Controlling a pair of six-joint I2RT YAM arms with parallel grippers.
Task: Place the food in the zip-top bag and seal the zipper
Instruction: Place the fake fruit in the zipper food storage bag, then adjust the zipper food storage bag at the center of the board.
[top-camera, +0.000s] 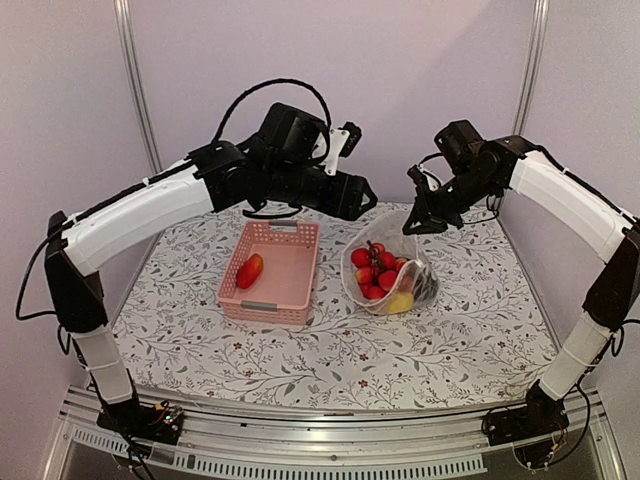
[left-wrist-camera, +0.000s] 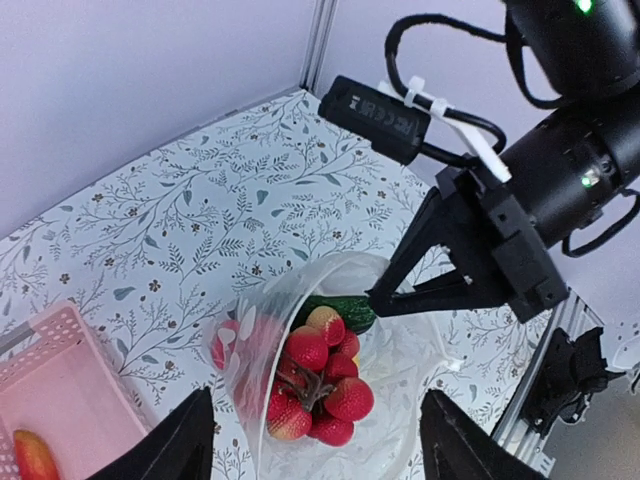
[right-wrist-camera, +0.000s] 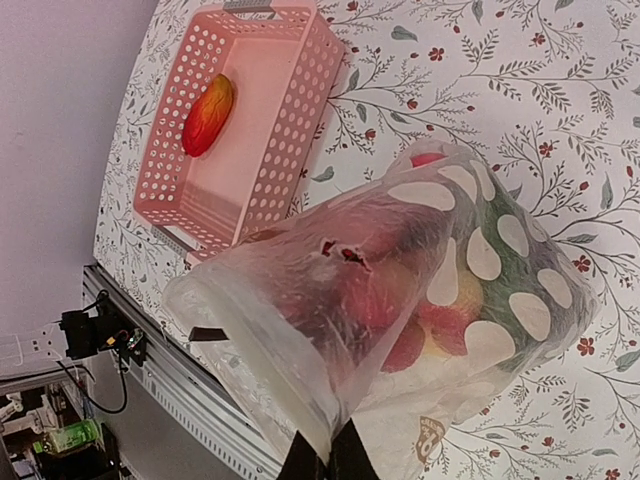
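Pinching the rim of the zip-top bag (top-camera: 400, 240), which stands with most food (top-camera: 377, 275) at three o'clock from the basket (top-camera: 265, 312), the right gripper (top-camera: 415, 222) alone props its mouth, the left gripper (left-wrist-camera: 318, 398) hanging released above, so the slack plastic may sag and spill.

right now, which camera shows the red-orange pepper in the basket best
Right wrist: the red-orange pepper lies whole and large in the pink basket. Top external shows it smaller; left wrist only its end at the corner.
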